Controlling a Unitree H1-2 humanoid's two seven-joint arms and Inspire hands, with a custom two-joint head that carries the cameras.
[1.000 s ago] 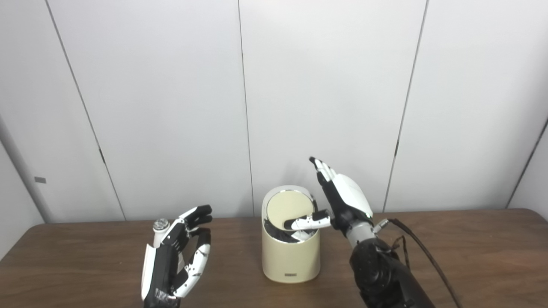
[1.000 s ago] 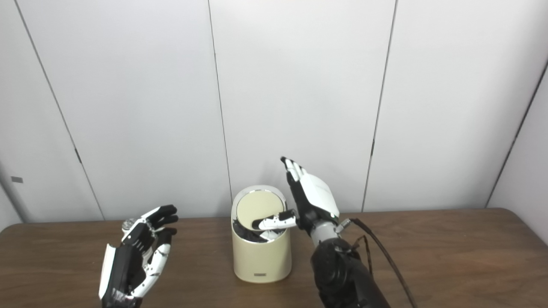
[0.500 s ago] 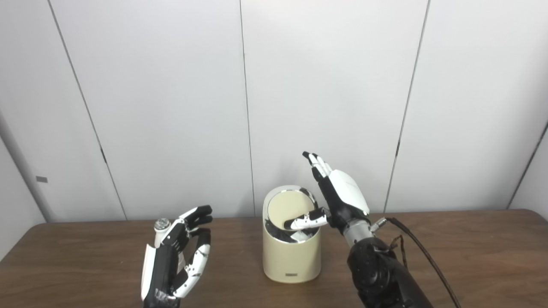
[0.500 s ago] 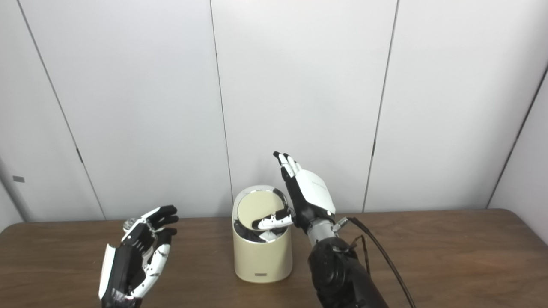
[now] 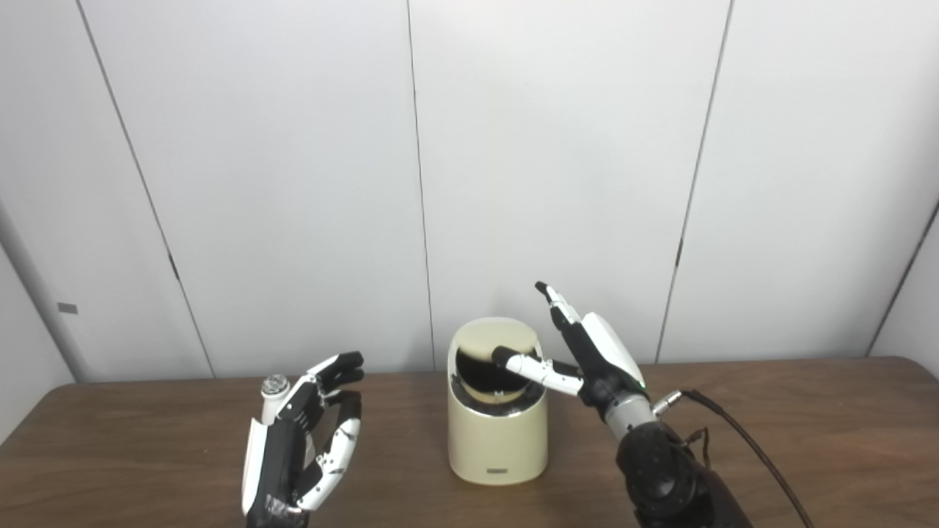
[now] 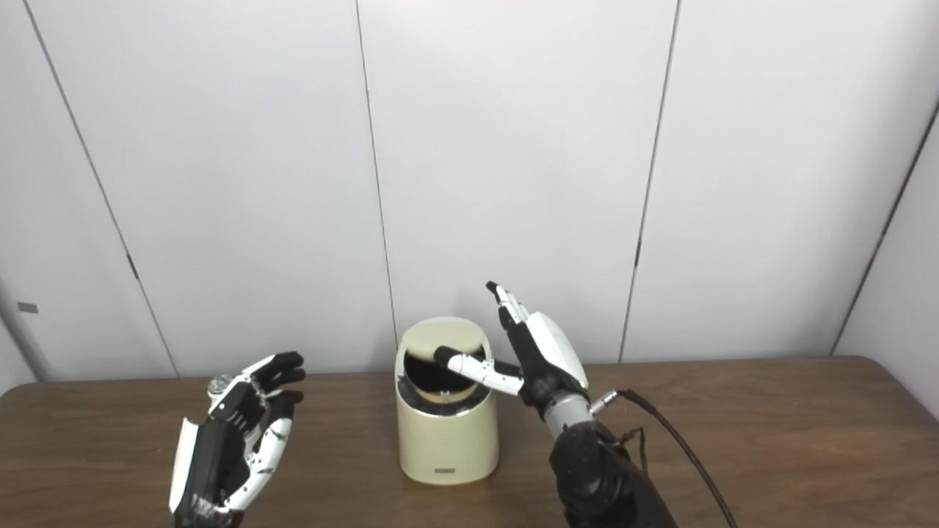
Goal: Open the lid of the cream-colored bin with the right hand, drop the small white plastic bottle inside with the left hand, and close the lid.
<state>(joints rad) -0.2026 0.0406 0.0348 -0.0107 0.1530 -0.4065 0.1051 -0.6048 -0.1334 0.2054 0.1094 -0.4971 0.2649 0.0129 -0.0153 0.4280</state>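
Note:
The cream-colored bin (image 5: 499, 440) stands upright at the middle of the brown table (image 5: 821, 447). Its round lid (image 5: 488, 336) is tipped, with cream showing at the top back and a dark opening facing me below it. My right hand (image 5: 598, 356) is beside the bin's right rim and open, fingers pointing up. Its thumb (image 5: 532, 365) reaches left across the dark opening. My left hand (image 5: 301, 440) is held upright to the left of the bin, well apart from it. It is open in front of the small white plastic bottle (image 5: 273, 392), whose silver cap pokes out on top.
A black cable (image 5: 741, 440) runs from my right wrist down to the lower right. White wall panels (image 5: 557, 147) stand close behind the table's far edge. Bare tabletop lies between my left hand and the bin, and to the right of my right arm.
My right hand has dropped and drawn slightly right, and its thumb has risen from low in the bin's mouth. The lid has swung from showing its cream face to showing a dark opening. The left hand stayed still.

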